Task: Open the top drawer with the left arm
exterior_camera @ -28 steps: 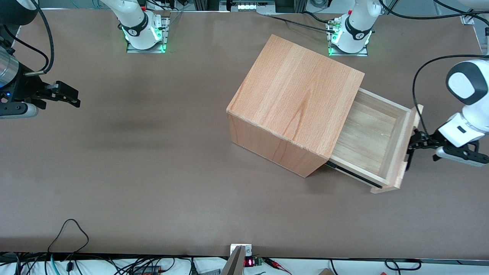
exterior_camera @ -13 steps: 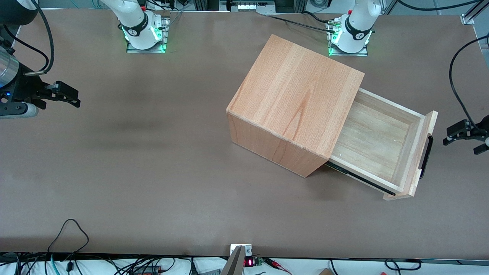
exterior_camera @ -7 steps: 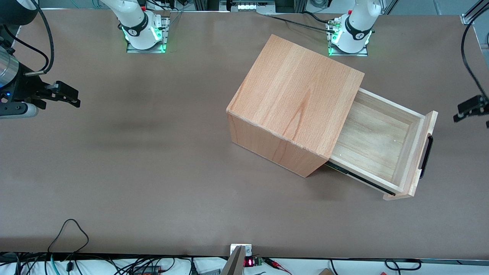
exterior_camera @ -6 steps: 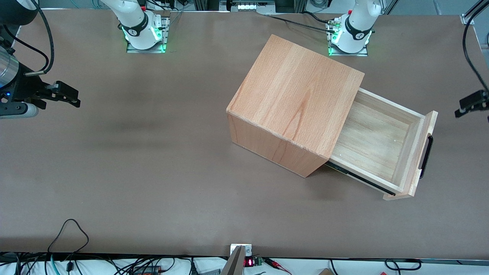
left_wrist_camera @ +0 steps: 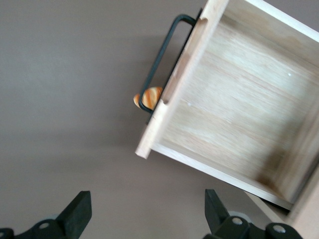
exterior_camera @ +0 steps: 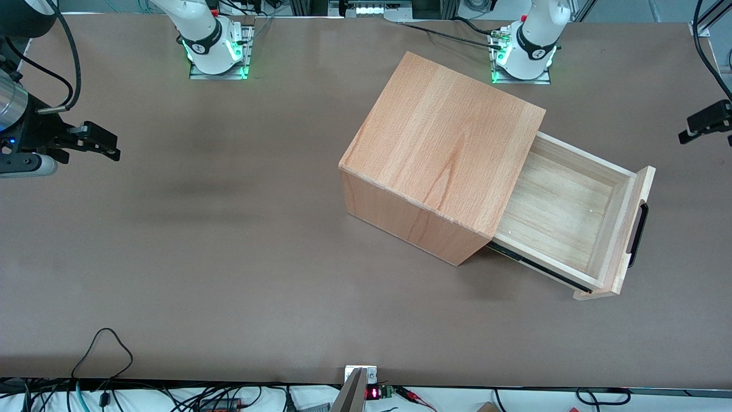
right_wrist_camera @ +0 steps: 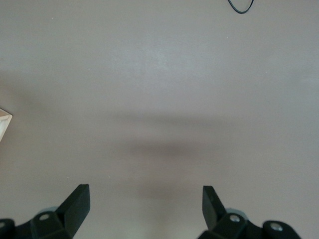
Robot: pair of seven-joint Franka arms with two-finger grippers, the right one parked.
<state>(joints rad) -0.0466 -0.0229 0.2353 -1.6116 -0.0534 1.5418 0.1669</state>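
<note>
Top drawer (exterior_camera: 563,214) pulled well out of the wooden casing (exterior_camera: 443,157), pale plank floor fully exposed, nothing inside. Flat front panel (exterior_camera: 626,232) standing at the drawer's outer end, slim black bar handle (exterior_camera: 636,234) mounted on its outward face. Casing sitting skewed on the brown table (exterior_camera: 229,229), drawer mouth angled toward the working arm's end. Gripper (exterior_camera: 704,121) hanging above the table well clear of the handle, farther from the front camera than the drawer front and out toward the working arm's end of the table, touching nothing. Fingers (left_wrist_camera: 76,215) spread wide and released, nothing between them, as seen from the left wrist. Same wrist view looking down on the drawer (left_wrist_camera: 239,104): handle (left_wrist_camera: 162,62) standing off the front panel on its two posts, a small orange-and-cream rounded thing (left_wrist_camera: 148,97) peeking out just below the handle against the panel, identity not clear. Black cable (exterior_camera: 704,48) curving up from above the gripper and out of view.
</note>
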